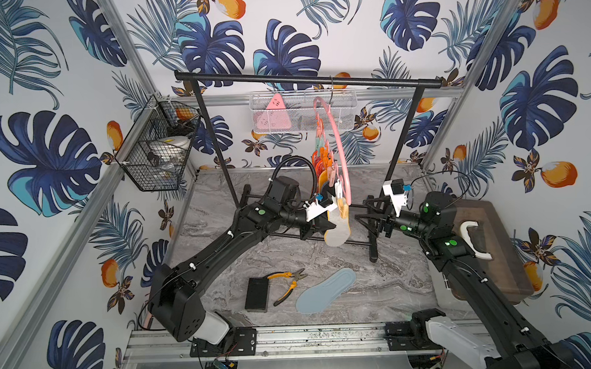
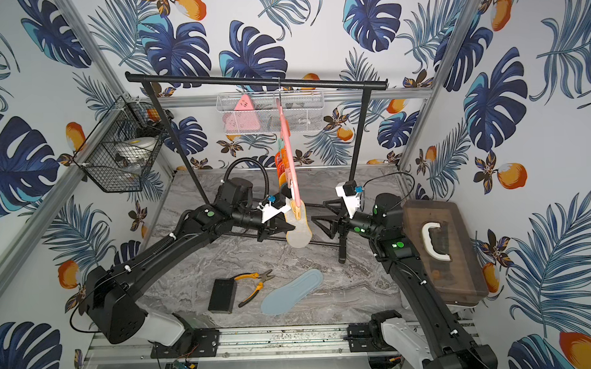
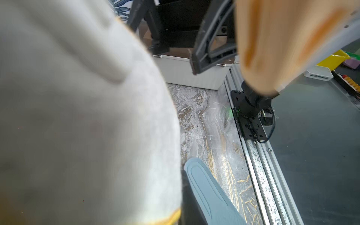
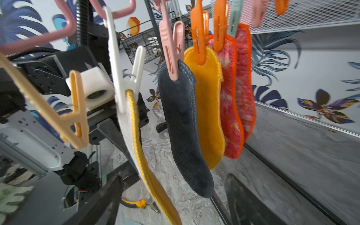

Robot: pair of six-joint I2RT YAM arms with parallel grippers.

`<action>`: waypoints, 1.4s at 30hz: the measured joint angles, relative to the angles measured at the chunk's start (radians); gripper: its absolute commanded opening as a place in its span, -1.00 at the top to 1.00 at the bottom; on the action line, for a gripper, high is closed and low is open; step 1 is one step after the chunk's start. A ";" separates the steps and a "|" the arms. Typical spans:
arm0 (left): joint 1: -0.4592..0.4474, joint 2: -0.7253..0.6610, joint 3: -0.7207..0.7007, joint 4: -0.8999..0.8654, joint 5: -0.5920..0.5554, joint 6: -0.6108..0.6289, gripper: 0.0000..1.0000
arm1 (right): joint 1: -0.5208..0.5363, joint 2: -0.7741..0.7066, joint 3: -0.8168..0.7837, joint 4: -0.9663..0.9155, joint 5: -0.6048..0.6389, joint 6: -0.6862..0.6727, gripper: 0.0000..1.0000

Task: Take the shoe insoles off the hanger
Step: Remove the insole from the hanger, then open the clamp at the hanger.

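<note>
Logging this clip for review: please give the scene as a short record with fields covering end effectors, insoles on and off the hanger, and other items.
Left end effector: shut on the beige insole
Right end effector: open, holding nothing, beside the hanger
Beige insole: clipped in a white peg
Also pegged: dark grey insole, yellow-orange insole, two red-orange insoles
Off the hanger: light blue insole, flat on the table
Other items on table: pliers, black block
</note>
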 measured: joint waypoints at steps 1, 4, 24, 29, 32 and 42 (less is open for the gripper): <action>0.000 -0.006 0.000 -0.017 0.008 0.017 1.00 | 0.000 0.012 0.002 0.031 -0.029 0.027 -0.74; 0.000 -0.026 0.000 -0.069 0.028 0.066 1.00 | 0.021 0.046 0.032 0.113 -0.082 0.096 -0.76; 0.017 -0.040 0.011 -0.150 0.054 0.162 1.00 | 0.129 0.369 0.288 0.228 -0.194 0.321 -0.70; 0.019 -0.040 0.010 -0.145 0.054 0.162 1.00 | 0.135 0.379 0.288 0.336 -0.260 0.397 -0.69; 0.019 -0.040 0.007 -0.142 0.054 0.162 1.00 | 0.154 0.393 0.326 0.326 -0.276 0.394 -0.65; 0.029 -0.055 -0.008 -0.130 0.053 0.162 1.00 | 0.178 0.429 0.346 0.342 -0.303 0.416 -0.42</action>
